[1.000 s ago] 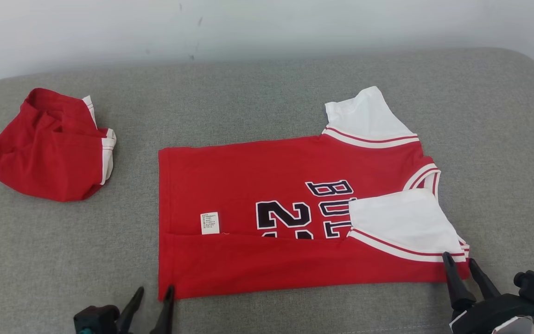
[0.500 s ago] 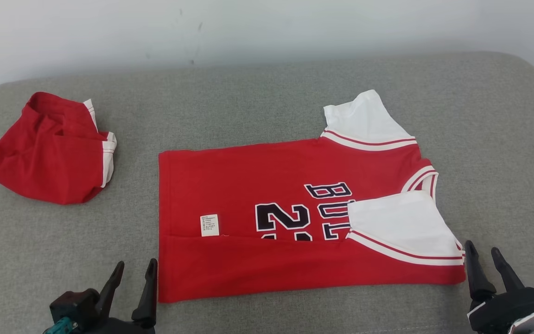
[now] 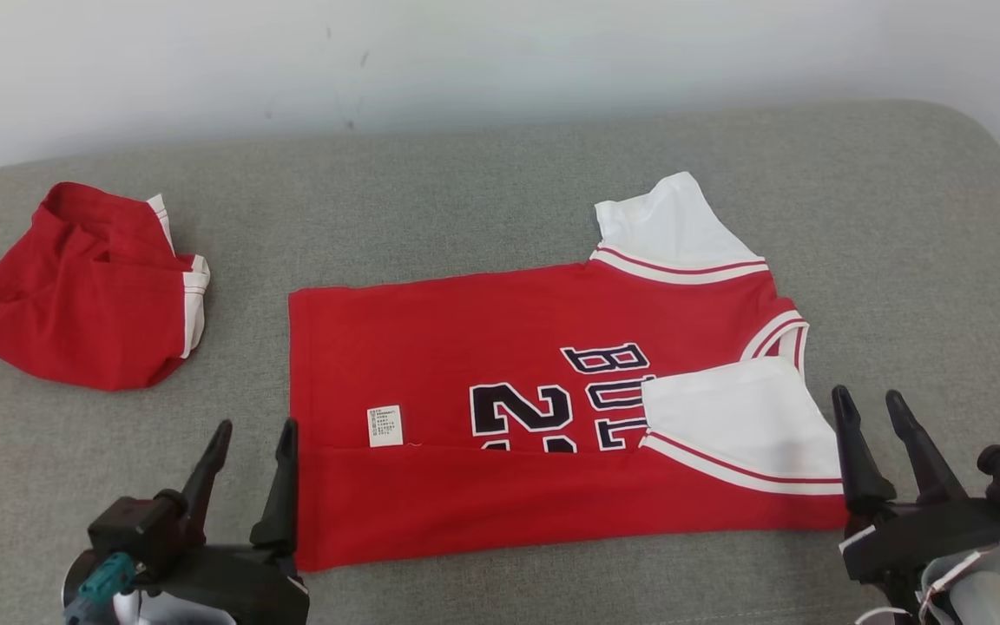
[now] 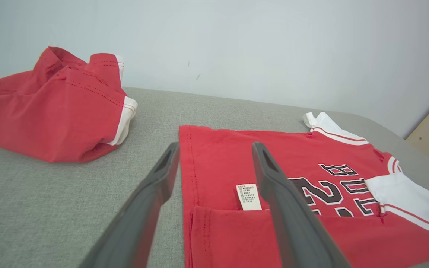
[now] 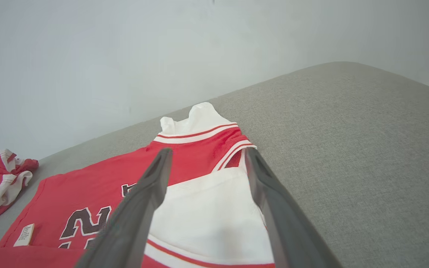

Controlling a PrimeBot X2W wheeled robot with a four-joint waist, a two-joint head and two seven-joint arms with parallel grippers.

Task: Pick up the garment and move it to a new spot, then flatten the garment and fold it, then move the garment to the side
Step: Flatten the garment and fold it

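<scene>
The garment (image 3: 483, 347) is a red jersey with white sleeves and dark lettering, lying flat mid-table with its near long edge folded up over the body. It also lies spread in the left wrist view (image 4: 285, 163) and the right wrist view (image 5: 184, 167). My left gripper (image 3: 253, 434) hovers open just off the jersey's near-left corner, nothing between its fingers. At the near-right corner, beside the folded white sleeve (image 3: 739, 417), my right gripper (image 3: 871, 401) is open and empty too.
A crumpled red garment with white trim (image 3: 83, 286) sits at the far left of the grey padded surface (image 3: 500, 174). A pale wall rises behind. The surface's rounded right edge (image 3: 999, 148) is near the right arm.
Both grippers rose away from the jersey's near edge, the left shifting left, the right shifting right. The folded edge stays in place. The camera shifted slightly.
</scene>
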